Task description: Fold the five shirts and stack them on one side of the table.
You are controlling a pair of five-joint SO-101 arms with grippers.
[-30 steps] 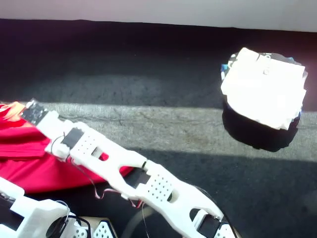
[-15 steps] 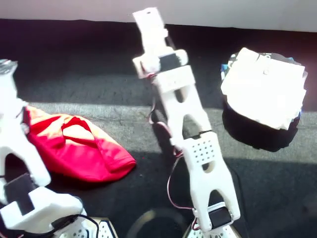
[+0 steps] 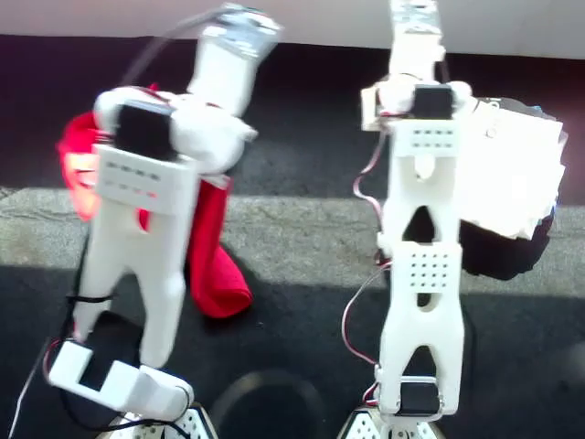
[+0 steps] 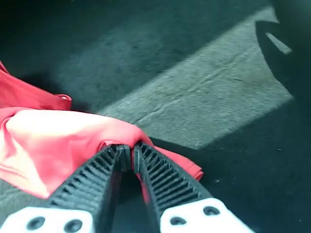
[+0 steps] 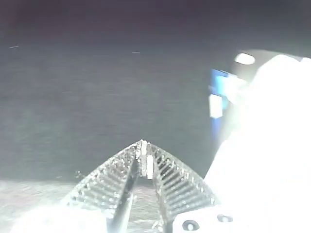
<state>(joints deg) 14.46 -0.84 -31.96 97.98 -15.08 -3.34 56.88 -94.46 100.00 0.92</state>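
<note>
Left hand is pinched tight on the red shirt, which dangles over the tabletop. Right hand is closed on nothing, beside the folded white pile.

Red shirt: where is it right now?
High view: the red shirt hangs on the left, pinched by the left gripper, far from the white stack.

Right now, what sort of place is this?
Probably a robot test bench set up for laundry folding, not a home. A white left arm and right arm stand side by side at a dark table, with a red shirt and a stack of folded shirts.
</note>
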